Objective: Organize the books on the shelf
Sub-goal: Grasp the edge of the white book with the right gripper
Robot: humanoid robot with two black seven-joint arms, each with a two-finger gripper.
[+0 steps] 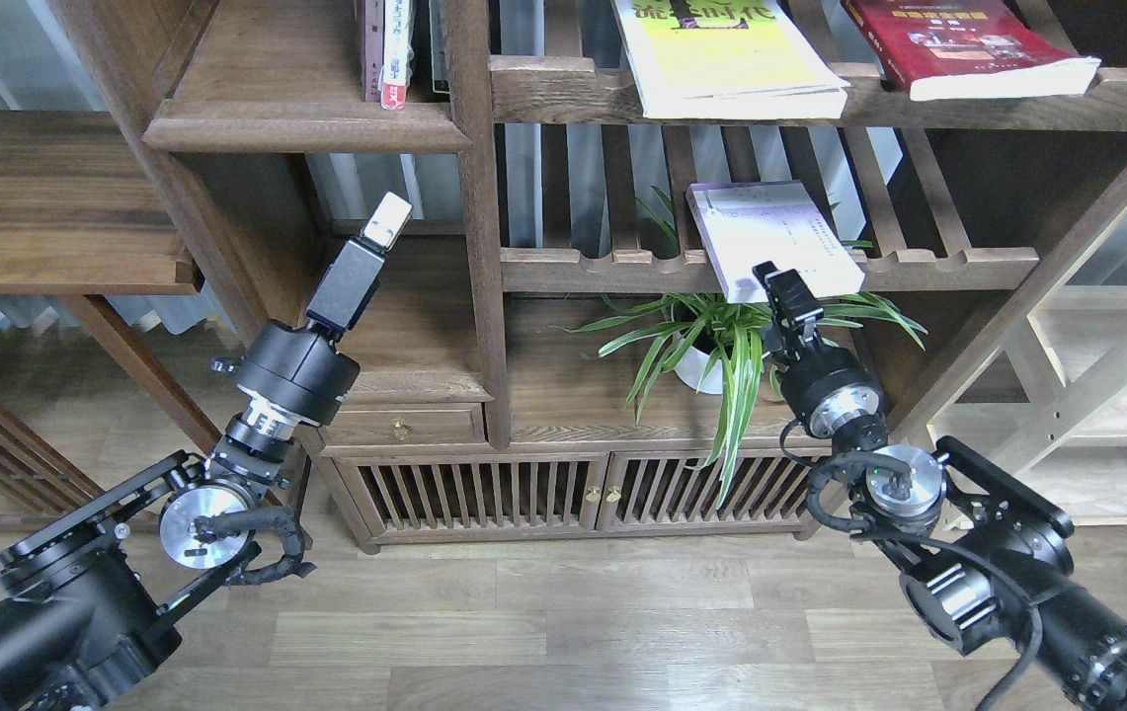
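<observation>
The robot's right tool (768,274) reaches the near edge of the pale lilac book (770,237), which lies flat on a slatted shelf (958,265) above a potted plant (721,336); whether it grips cannot be told. The left tool (387,219), fingers open, hangs free. The yellow-green book (721,59) and dark red book (958,44) lie on the slatted shelf above.

Pale lilac-white thin paperback (772,237) lies flat on a slatted rail, overhanging it. Above it, yellow-green paperback (724,54) and dark red paperback (963,44) lie flat. Dark brown solid-plank shelf (301,123) sits upper left of it.
</observation>
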